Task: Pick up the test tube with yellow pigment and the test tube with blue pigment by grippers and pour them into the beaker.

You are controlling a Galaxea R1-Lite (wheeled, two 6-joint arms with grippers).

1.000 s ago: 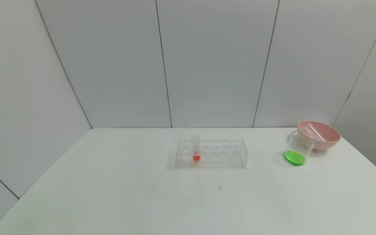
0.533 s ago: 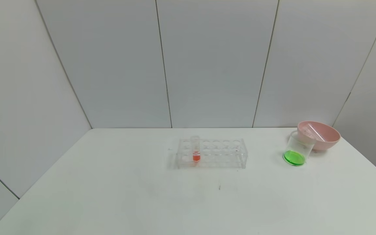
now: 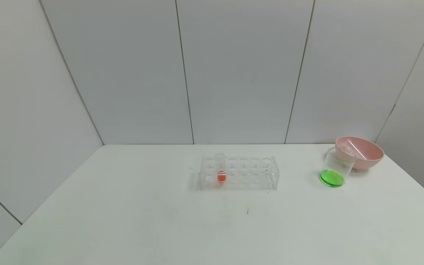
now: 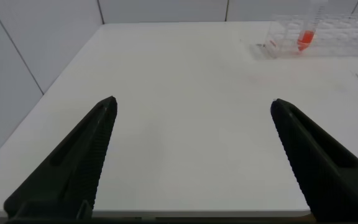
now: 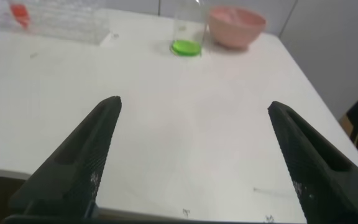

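Beaker holding green liquid stands on the white table, touching the pink bowl.
Only the wrist views show the left gripper and right gripper, both spread wide, empty, at the table's near edge; rack holds one orange-red tube.

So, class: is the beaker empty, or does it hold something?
Not empty. The beaker holds a shallow layer of green liquid at its bottom, seen in the head and right wrist views; the glass above it is clear.

Both claws wide apart
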